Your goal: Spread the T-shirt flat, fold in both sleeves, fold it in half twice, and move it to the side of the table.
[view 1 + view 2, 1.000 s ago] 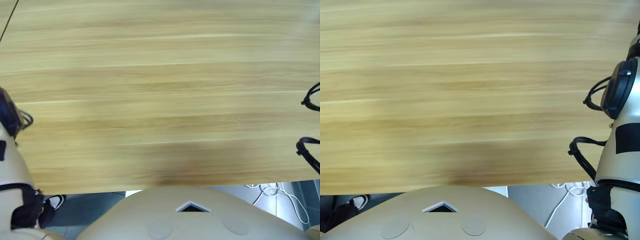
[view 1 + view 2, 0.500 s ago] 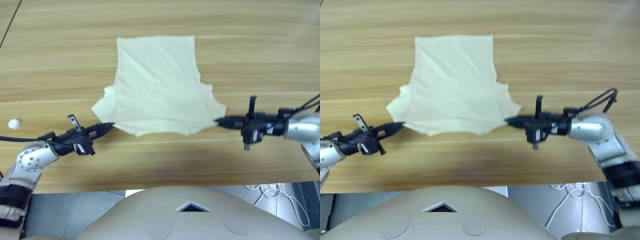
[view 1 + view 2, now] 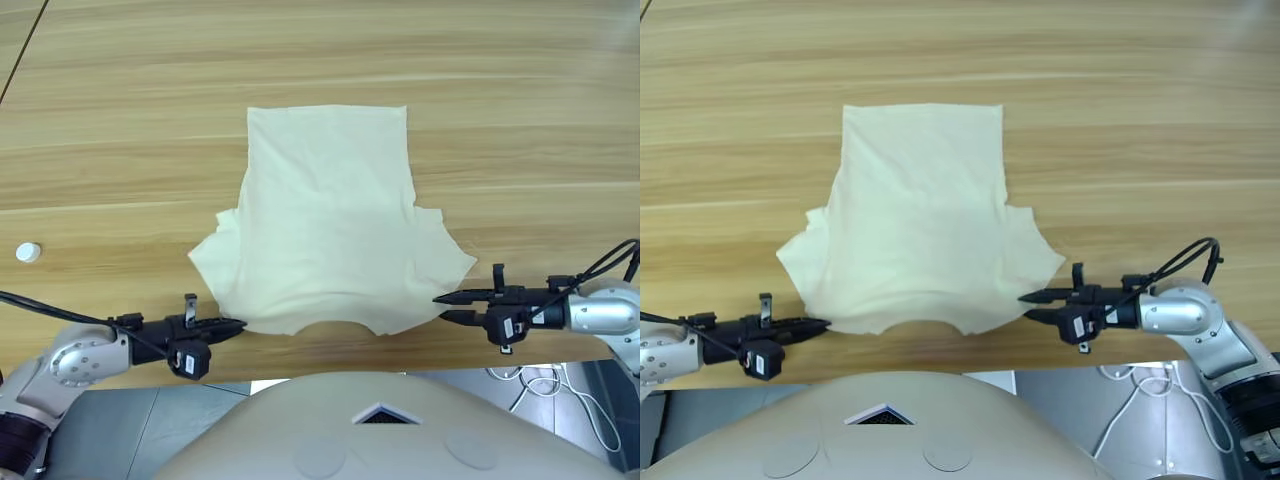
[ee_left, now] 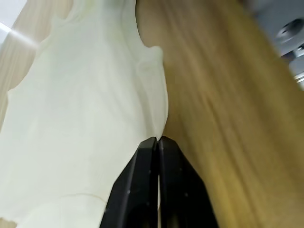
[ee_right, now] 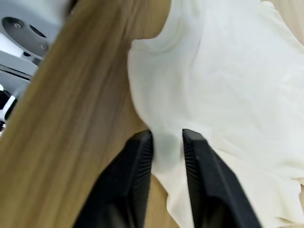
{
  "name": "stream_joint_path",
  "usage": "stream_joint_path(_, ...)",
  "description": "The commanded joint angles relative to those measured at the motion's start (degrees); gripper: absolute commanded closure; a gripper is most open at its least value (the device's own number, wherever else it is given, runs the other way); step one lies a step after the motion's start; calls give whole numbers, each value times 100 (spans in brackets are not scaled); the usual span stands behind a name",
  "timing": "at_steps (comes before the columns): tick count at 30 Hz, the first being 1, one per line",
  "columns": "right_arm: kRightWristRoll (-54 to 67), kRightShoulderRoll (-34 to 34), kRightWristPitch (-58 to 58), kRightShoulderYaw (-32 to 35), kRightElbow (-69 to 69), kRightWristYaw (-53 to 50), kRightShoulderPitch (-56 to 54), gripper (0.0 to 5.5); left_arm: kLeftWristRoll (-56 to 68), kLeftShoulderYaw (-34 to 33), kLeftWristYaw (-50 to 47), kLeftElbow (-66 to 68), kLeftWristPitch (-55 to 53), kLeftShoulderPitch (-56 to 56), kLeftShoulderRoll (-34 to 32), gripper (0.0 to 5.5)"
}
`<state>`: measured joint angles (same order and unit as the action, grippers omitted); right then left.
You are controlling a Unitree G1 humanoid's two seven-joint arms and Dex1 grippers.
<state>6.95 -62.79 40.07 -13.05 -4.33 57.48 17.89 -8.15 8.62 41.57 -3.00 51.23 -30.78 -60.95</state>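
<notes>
Left eye view: seeing pale T-shirt (image 3: 325, 230) spread on wooden table (image 3: 520, 120), roughly centred between both arms, hem on far side, neckline toward robot at near edge, both sleeves out sideways, slightly wrinkled. Got left gripper (image 3: 240, 325) at near-left shoulder corner, tips touching cloth edge. Got right gripper (image 3: 441, 306) at near-right corner, just beside right sleeve. Small white cap (image 3: 27, 252) on table, well apart from shirt on left side. Right eye view: same layout. Reads right arm's fingers (image 3: 1050, 294) as spread, clear gap between them, tips meeting shirt's edge; left arm's tips closed together at opposite corner. White cables (image 3: 1127, 392) on floor past near table edge, under right arm. Left wrist view: fingers (image 4: 142, 180) pressed tight together, clenched on shirt's edge right at the tips. Cloth running away from them over the wood, a curved notch in its edge farther off. Right wrist view: fingers (image 5: 137, 166) parallel and apart, released. Strip of shirt lying in the gap between them, fanning out beyond; bare wood alongside. Cannot tell whether either finger sits under the cloth or both rest on top.
</notes>
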Motion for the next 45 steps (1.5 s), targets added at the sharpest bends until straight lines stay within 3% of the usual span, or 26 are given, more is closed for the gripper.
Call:
stream_joint_path(1,334,-110,52,104,-156,206,199,359,432,-91,115,250,-29,181,-150,477)
stream_joint_path(6,-169,-188,-32,213,113,235,154,273,327,-109,205,559,-230,232,-178,446)
stream_joint_path(9,422,-382,186,451,-259,364,402,228,813,-167,364,454,-21,-19,-375,446)
stream_joint_path(12,1415,-538,409,921,-624,545,679,174,1988,-79,759,110,432,-333,-790,446)
stream_joint_path(15,2678,-497,154,1657,-639,732,308,109,4120,-263,1329,-556,1154,-782,-1443,446)
stream_joint_path(18,2086,25,-642,1460,-185,198,-1042,58,5277,-553,1706,-682,685,-161,-1307,446)
stream_joint_path(20,765,781,-1096,979,503,-501,-2230,29,4345,-587,807,-109,-302,1203,-552,446)
stream_joint_path(24,-1616,2123,-1600,165,1987,-2133,-4044,13,869,-449,-1134,1343,-1209,3508,851,446)
stream_joint_path(29,-2998,3187,-1893,-454,3861,-3705,-5313,13,-1561,333,-2114,2533,-1293,4126,1191,446)
stream_joint_path(37,-4301,4250,-2062,-1400,7176,-5322,-6589,13,-2180,532,-2439,2849,-936,4102,1328,446)
stream_joint_path(45,-4549,4648,-2449,-1625,8092,-5902,-6950,13,-2617,527,-2860,3115,-996,4361,1395,446)
